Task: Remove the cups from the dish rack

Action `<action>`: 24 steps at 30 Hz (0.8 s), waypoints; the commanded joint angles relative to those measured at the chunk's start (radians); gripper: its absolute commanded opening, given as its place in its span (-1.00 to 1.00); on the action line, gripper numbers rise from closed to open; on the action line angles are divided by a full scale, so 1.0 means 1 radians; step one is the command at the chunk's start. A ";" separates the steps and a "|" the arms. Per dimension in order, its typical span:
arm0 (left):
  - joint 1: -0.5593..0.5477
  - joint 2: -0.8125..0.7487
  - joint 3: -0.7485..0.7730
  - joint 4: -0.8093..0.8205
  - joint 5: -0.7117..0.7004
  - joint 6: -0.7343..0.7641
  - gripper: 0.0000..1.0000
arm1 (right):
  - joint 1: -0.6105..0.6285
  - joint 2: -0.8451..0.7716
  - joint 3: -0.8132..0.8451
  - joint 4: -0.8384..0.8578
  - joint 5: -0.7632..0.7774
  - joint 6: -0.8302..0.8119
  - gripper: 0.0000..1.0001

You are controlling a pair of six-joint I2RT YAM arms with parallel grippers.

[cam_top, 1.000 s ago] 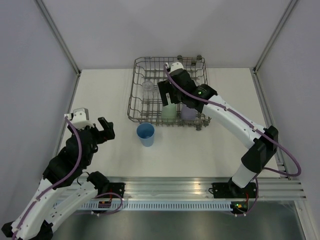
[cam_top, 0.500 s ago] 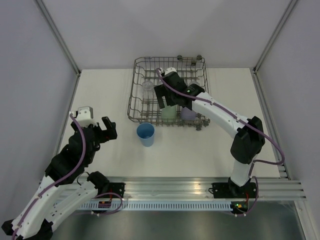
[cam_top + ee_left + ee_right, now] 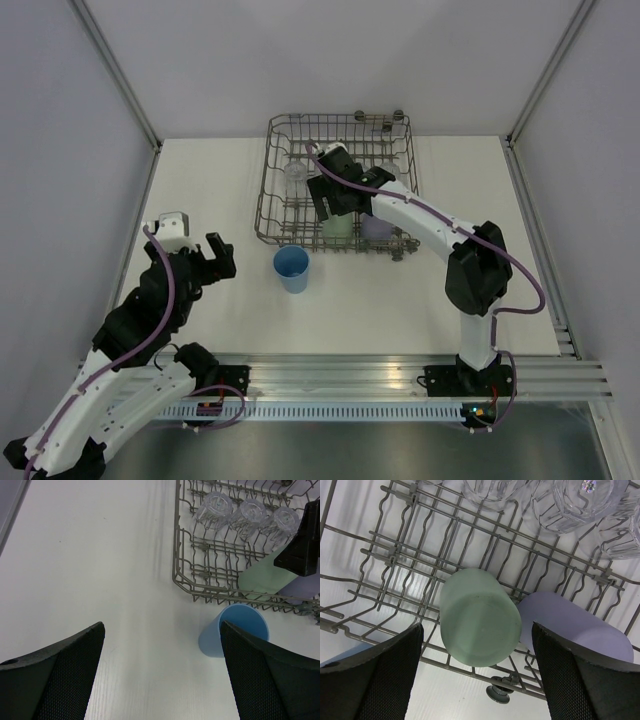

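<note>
Rack (image 3: pixel 300 118) sits at upper centre of the top view, on the white table (image 3: pixel 200 190), with its long side running left to right.

Blue cup (image 3: pixel 292 268): out of the rack, upright on the table, mouth up. It stands just below the rack's lower edge, toward the lower left corner. In the left wrist view it is at lower right, close to the rack wire; contact not resolvable.

Green cup (image 3: pixel 480 625): inside the rack, base up and tilted, near the lower edge. Lilac cup (image 3: pixel 575 625): also inside, base up, just to the right of the green one in the right wrist view. Their edges meet or overlap there.

Clear glasses (image 3: pixel 250 514): inside the rack, three showing in a row along the top of the left wrist view, upside down between the tines. The right wrist view shows them across its top edge.

Right end effector (image 3: pixel 476 626): over the rack, pointing down, fingers spread wide. The green cup's base fills the gap between them in the wrist view. Whether either finger touches the cup cannot be told.

Left end effector (image 3: pixel 161 626): at left centre of the top view, over bare table, well apart from the rack. Fingers spread wide and holding nothing; the blue cup lies just beside the right finger in the wrist view.
</note>
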 commanded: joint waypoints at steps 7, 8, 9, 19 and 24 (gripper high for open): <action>-0.001 0.008 -0.006 0.034 0.019 0.040 0.99 | -0.025 0.017 -0.001 0.029 -0.050 -0.002 0.68; -0.001 0.009 -0.006 0.035 0.021 0.040 0.99 | -0.026 0.015 -0.002 0.033 -0.057 -0.003 0.66; -0.001 0.011 -0.006 0.035 0.021 0.040 0.99 | -0.028 0.017 -0.004 0.033 -0.067 -0.006 0.61; -0.001 0.009 -0.006 0.034 0.016 0.040 0.99 | -0.031 0.040 -0.001 0.019 -0.093 -0.017 0.49; -0.001 0.009 -0.007 0.035 0.015 0.040 0.99 | -0.029 0.043 0.009 0.007 -0.111 -0.024 0.19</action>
